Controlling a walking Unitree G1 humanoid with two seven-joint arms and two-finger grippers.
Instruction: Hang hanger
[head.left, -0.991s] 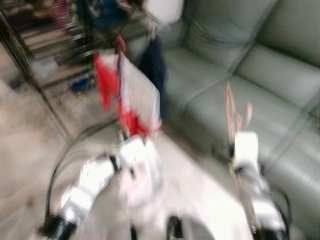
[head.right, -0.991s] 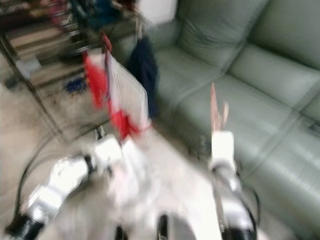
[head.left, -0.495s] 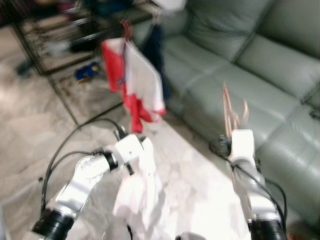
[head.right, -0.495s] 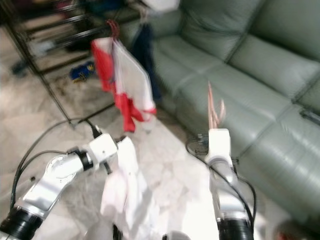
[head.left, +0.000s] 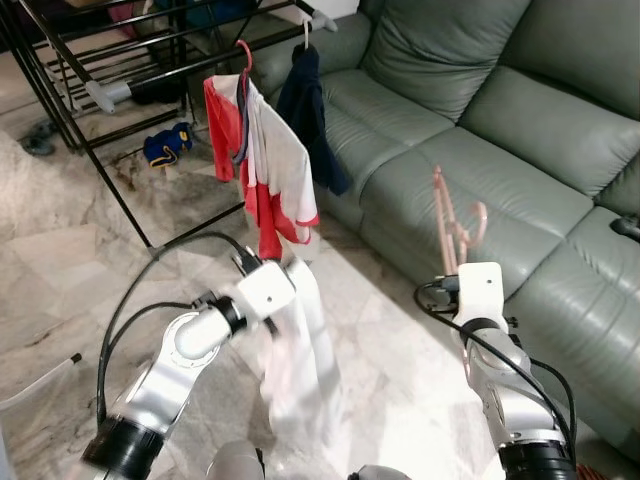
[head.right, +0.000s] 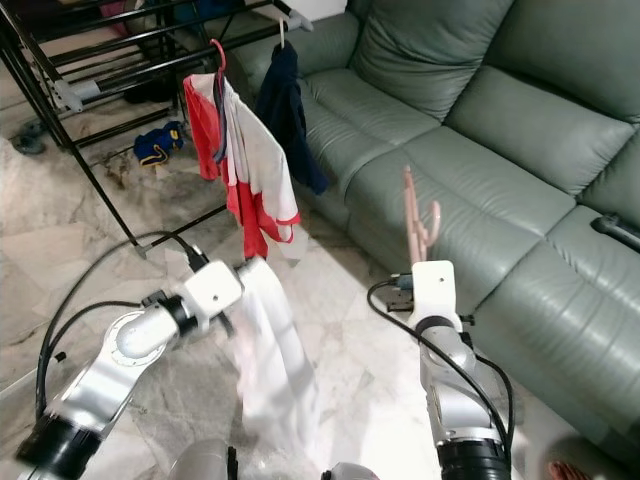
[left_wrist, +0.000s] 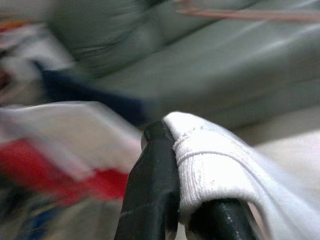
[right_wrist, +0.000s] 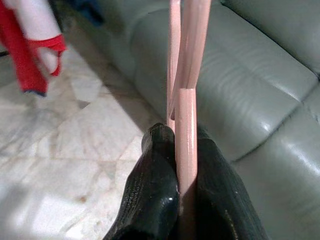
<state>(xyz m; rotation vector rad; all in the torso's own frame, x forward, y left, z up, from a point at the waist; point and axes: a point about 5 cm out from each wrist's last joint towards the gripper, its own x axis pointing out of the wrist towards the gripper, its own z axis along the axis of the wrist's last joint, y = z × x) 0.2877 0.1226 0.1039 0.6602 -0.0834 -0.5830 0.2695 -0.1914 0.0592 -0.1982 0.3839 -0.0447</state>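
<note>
A pink hanger (head.left: 447, 225) stands upright above my right gripper (right_wrist: 182, 137), which is shut on its lower part in front of the green sofa (head.left: 480, 120). My left gripper (left_wrist: 172, 165) is shut on the hem of a white garment (head.left: 300, 360). The cloth hangs down from it over the marble floor. Beyond it stands a black drying rack (head.left: 110, 90). On its rail a red and white shirt (head.left: 270, 160) hangs from a red hanger, and beside that a navy garment (head.left: 305, 100) from a white one.
The sofa runs along the right side, with a black object (head.left: 625, 225) lying on its far right seat. A blue item (head.left: 165, 145) lies on the floor under the rack. A black cable loops from my left arm (head.left: 180, 350).
The camera has shifted and the blur has cleared, so the rack and sofa now look sharp. Both grippers keep their holds on the white garment and the pink hanger.
</note>
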